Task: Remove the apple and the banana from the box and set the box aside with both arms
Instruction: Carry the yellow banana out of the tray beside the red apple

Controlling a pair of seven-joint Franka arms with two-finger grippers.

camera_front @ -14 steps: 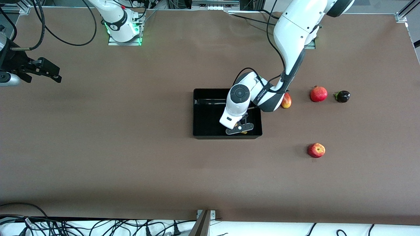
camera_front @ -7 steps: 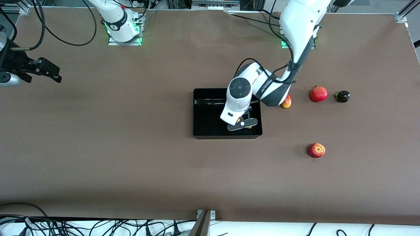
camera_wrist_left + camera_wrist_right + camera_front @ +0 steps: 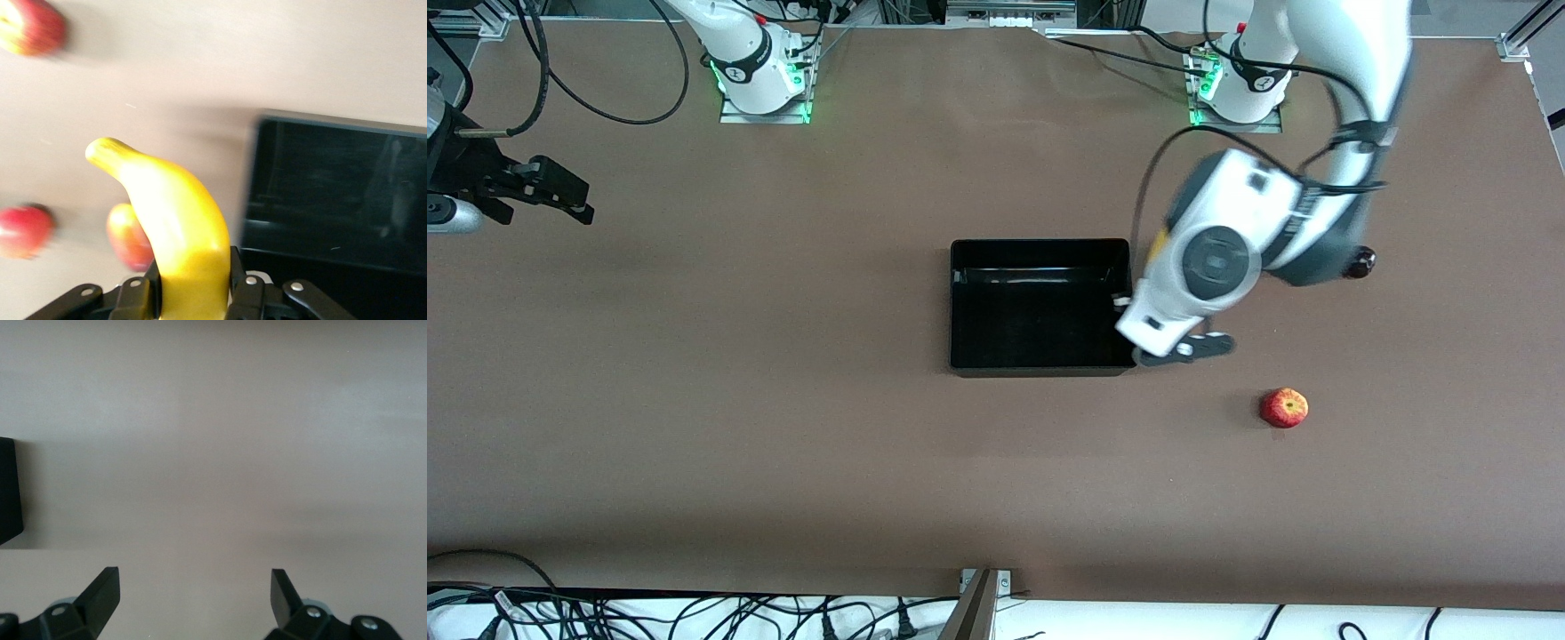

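Note:
My left gripper (image 3: 1183, 348) is shut on the long yellow banana (image 3: 167, 213) and holds it in the air over the table, just beside the black box (image 3: 1040, 242) at the box's end toward the left arm. In the front view the arm hides most of the banana. The box is empty and also shows in the left wrist view (image 3: 333, 187). The red apple with yellowish streaks (image 3: 1284, 408) lies on the table nearer to the front camera, apart from the gripper; it also shows in the left wrist view (image 3: 30, 27). My right gripper (image 3: 560, 200) is open and empty, waiting at the right arm's end of the table (image 3: 193, 587).
An oblong red-yellow fruit (image 3: 130, 237) and a plain red round fruit (image 3: 23, 230) lie under the left arm, hidden in the front view. A small dark fruit (image 3: 1360, 262) peeks out beside the arm. A corner of the box (image 3: 8, 487) shows in the right wrist view.
My left gripper has risen out of the box with the banana and swung toward the left arm's end of the table. The right arm has not moved.

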